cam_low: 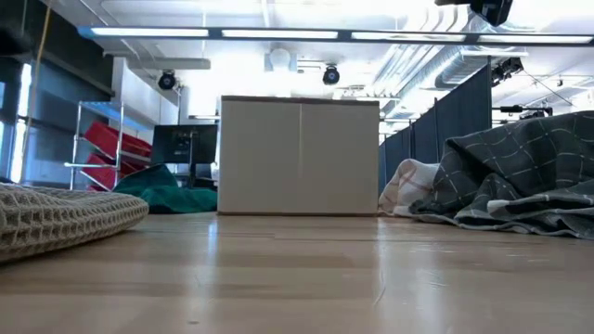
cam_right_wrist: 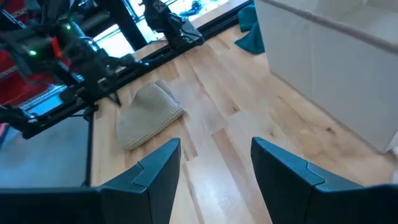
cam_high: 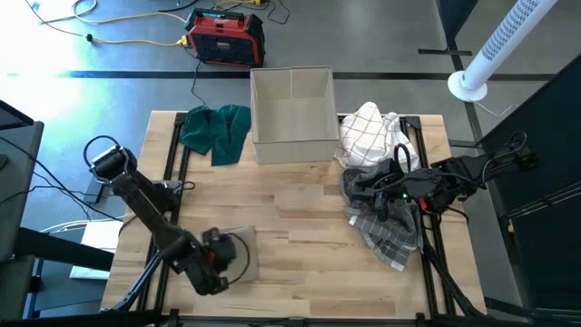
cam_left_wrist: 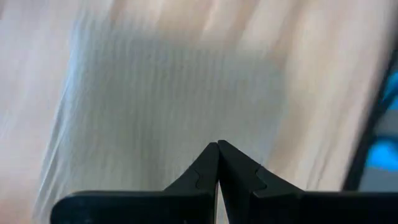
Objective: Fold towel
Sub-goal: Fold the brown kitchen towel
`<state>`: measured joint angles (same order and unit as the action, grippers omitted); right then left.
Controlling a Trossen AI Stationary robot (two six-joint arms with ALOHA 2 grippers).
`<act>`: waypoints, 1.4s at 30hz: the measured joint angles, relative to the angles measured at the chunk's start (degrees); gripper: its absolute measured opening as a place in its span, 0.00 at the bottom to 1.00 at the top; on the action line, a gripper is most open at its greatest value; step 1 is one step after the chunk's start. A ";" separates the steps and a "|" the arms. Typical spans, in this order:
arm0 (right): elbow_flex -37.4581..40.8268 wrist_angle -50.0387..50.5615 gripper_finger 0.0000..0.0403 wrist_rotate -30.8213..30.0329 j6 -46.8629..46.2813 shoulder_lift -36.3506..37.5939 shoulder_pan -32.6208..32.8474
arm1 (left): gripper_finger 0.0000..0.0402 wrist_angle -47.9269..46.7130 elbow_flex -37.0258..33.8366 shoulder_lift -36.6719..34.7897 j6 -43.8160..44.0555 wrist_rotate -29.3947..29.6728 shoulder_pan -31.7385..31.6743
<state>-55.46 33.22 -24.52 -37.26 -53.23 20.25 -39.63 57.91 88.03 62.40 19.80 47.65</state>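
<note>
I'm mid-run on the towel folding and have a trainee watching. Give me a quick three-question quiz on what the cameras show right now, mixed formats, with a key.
1. True or false: the left gripper has its fingers closed together.
2. Multiple choice: which cloth lies under the right gripper? A) the green towel B) the dark grey checked towel C) the folded beige waffle towel
3. Fill in: the white checked towel lies just to the right of the open beige ____ at the back of the table.

Key
1. True; in the left wrist view the two fingers meet.
2. B; its fingers are apart in the right wrist view.
3. box
</note>
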 joint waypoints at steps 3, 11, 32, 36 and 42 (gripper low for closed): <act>0.00 -0.14 0.45 -0.64 0.05 0.00 0.00 | 0.00 6.80 -5.02 0.11 -2.19 -1.68 -1.97; 0.00 -0.67 0.45 -0.61 -0.48 0.00 0.00 | 0.00 12.55 -14.58 0.11 -3.41 -7.65 -6.77; 0.00 -0.78 0.45 1.03 -3.25 0.00 0.02 | 0.00 -11.74 -18.74 -7.36 1.99 -22.56 2.14; 0.00 -0.33 0.45 1.00 -3.24 -0.01 0.02 | 0.00 -8.10 -17.60 -8.20 2.46 -22.20 1.97; 0.00 0.31 0.45 0.97 -3.23 -0.02 0.02 | 0.00 -2.95 -15.74 -9.43 3.13 -21.51 1.69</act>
<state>-55.46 33.53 -23.55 -40.49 -53.25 20.27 -42.58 42.17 78.60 65.53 -1.71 49.34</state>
